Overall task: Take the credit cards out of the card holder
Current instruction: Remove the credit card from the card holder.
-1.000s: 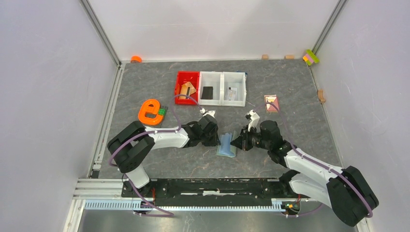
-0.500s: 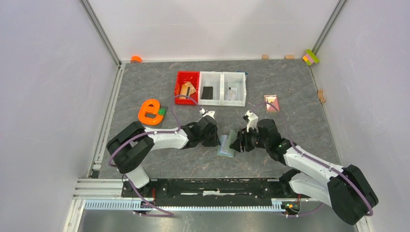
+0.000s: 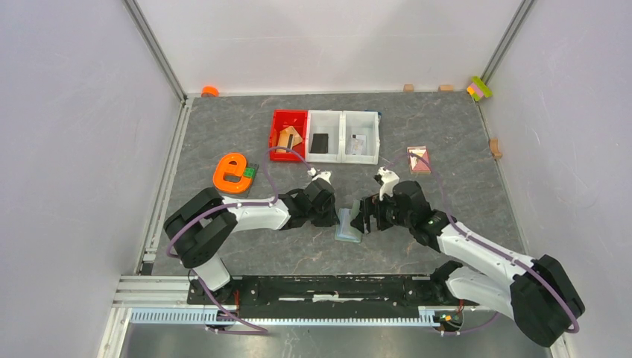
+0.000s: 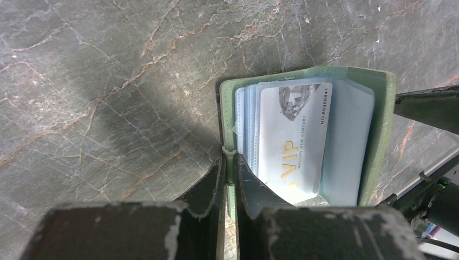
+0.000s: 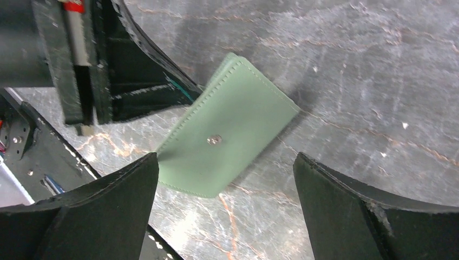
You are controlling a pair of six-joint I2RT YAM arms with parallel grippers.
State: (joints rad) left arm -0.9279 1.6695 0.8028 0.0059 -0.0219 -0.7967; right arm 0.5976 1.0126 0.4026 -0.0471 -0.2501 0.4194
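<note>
Far left on the grey stone-patterned counter [image 3: 462, 127] sits an orange e-shaped plastic piece [image 3: 231, 173], not involved. Next, my left hand [image 4: 229, 165] is clamped on the thin stitched edge of the small sage-green folding card holder [image 4: 381, 119], which is mid-counter between my two hands. The holder is tipped up, open side toward the left wrist camera. Can't tell if its low edge touches the counter. Inside it, the credit card [image 4: 295, 135] I can see sits in the pockets: a white VIP plastic card on top, pale-blue plastic sleeves stacked behind. Right of that, my right hand [image 5: 226, 160] is spread wide, fingers either side of the holder's plain outer face with its metal snap stud [image 5: 215, 140], touching nothing.

Risks, my guess:
- The left pinch is on a narrow edge only, so any tug could pivot the holder or pull it free.
- The right hand faces the back, not the cards, so closing here would grab the wallet, not a card.
- The cards may overlap, so two might slide out together.

A pink square flat item [image 3: 419, 159] lies far right, ignore.
</note>
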